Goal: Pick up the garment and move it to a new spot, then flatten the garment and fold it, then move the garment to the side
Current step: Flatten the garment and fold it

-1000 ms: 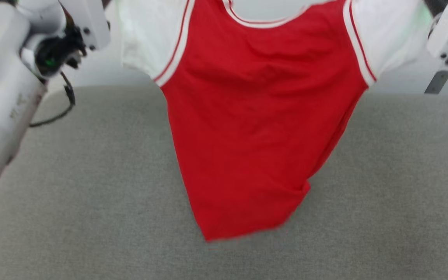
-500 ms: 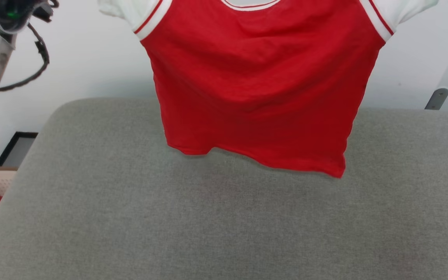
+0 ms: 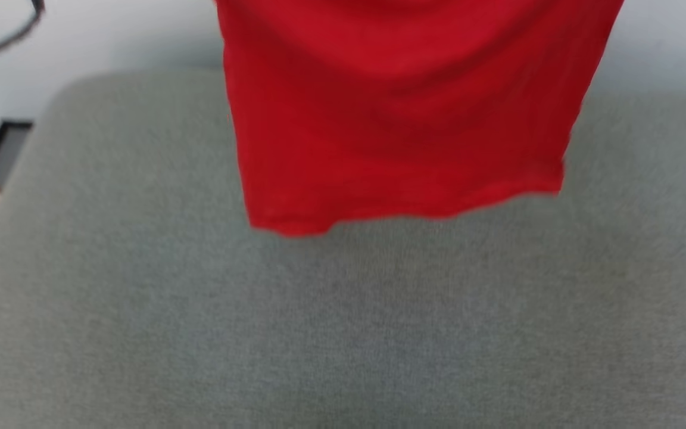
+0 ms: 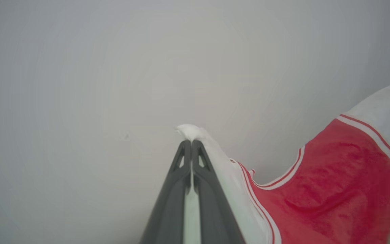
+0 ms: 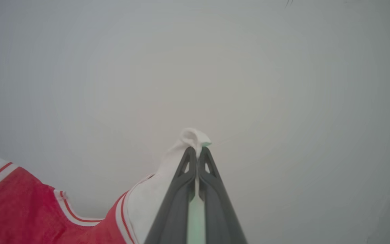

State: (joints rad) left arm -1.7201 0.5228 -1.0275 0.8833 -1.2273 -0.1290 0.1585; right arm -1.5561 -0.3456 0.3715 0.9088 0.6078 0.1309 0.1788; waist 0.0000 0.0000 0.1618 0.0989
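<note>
Both jaws pinch white sleeves of the hanging garment.

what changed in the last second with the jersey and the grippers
The jersey opened out: its hem, drawn to a low point a second ago, now hangs wide and nearly level, farther back over the cushion. The head camera also shifted. Nothing was taken or let go: left gripper and right gripper stay shut on the jersey.
</note>
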